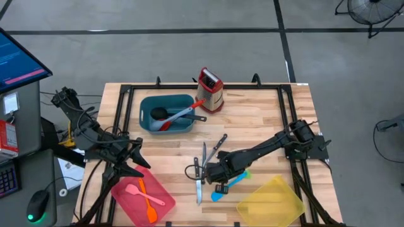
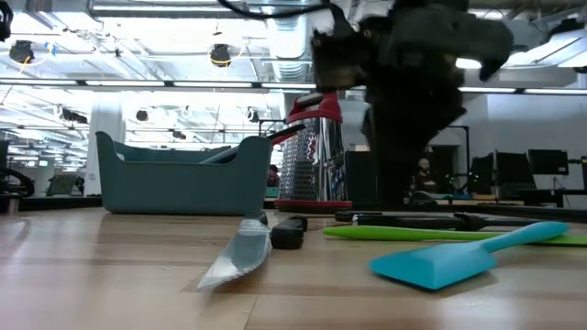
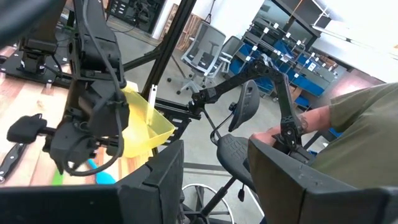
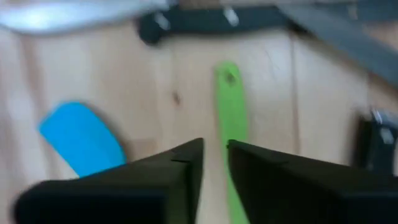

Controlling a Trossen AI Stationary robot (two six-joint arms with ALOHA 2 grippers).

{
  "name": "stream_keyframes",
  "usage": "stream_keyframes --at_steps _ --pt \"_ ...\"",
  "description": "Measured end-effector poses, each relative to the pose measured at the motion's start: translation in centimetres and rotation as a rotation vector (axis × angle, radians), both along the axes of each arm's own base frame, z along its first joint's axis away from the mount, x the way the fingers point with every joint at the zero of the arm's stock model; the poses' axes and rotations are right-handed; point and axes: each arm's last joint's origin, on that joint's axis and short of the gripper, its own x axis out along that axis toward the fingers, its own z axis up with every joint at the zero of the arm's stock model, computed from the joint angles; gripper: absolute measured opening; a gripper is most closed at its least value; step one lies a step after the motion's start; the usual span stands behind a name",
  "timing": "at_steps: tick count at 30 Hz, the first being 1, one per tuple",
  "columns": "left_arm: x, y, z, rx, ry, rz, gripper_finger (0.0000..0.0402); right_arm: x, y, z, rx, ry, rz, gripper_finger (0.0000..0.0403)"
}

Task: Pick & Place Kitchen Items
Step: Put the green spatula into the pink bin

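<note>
High view: the green utensil (image 4: 231,118) lies on the tabletop about midway from front to back, right of centre, mostly hidden beneath the right gripper (image 1: 214,176). Right wrist view shows those fingers (image 4: 180,168) nearly closed above its handle, holding nothing. A blue spatula (image 1: 228,185) lies just beside it, with steel knives (image 1: 203,165) close on the left. A pink spatula (image 1: 146,195) and an orange one (image 1: 149,205) lie in the red tray (image 1: 126,203) at the front left corner. The left gripper (image 1: 134,162) hovers beside that tray, fingers parted and empty.
</note>
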Motion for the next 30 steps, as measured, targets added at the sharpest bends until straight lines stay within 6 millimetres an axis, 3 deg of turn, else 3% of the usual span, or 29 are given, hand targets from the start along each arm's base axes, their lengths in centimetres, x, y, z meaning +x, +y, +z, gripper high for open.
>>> stream_keyframes --at_steps 6,9,19,25,30 --pt "0.0 0.0 0.0 0.000 0.000 0.000 0.0159 1.1 -0.9 0.1 0.018 -0.069 -0.016 0.0208" --pt "0.0 0.0 0.0 0.000 0.000 0.000 0.0159 1.4 -1.5 0.1 0.011 -0.074 -0.030 0.0239" --pt "0.0 0.0 0.0 0.000 0.001 -0.009 0.0159 1.9 -1.6 -0.8 0.001 -0.090 0.019 0.0219" --pt "0.0 0.0 0.0 -0.001 0.001 -0.017 0.0159 2.4 -1.4 -2.8 -0.002 -0.055 0.020 0.0239" --pt "0.0 0.0 0.0 0.000 0.002 -0.016 0.0159 2.4 -1.4 -3.2 -0.006 -0.035 0.009 0.0246"
